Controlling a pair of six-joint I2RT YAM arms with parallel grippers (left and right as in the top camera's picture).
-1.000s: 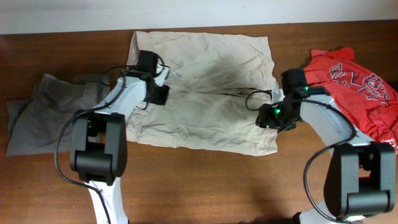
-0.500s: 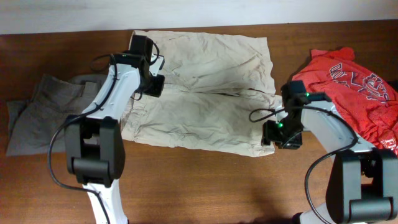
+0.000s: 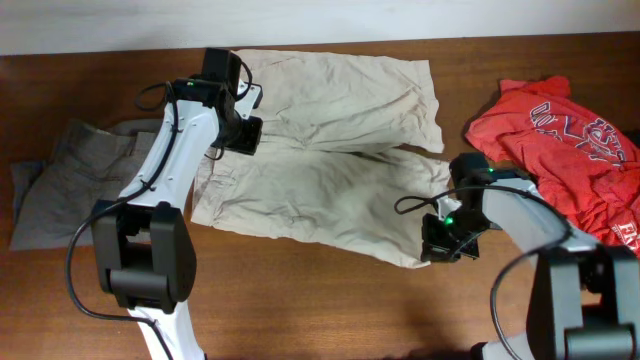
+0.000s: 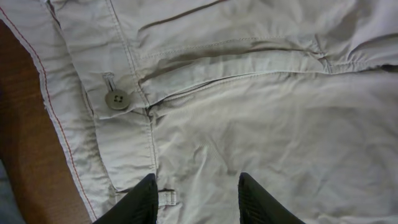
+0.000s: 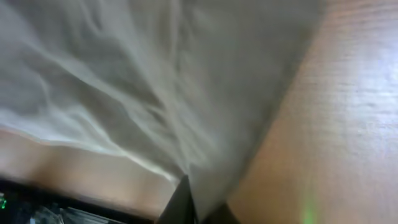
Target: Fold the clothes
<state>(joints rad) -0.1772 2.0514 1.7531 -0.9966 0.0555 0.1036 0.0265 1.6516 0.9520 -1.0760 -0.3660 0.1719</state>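
My right gripper is pinched on the shorts' near-right hem and has dragged it closer. They lie mid-table, legs running rightward, waistband left. Farther off, my left gripper hovers spread over the waistband.

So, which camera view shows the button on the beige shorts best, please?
The left wrist view: the button is sharp and close. Overhead shows the whole shorts, but no button can be made out; the right wrist shows only blurred cloth.
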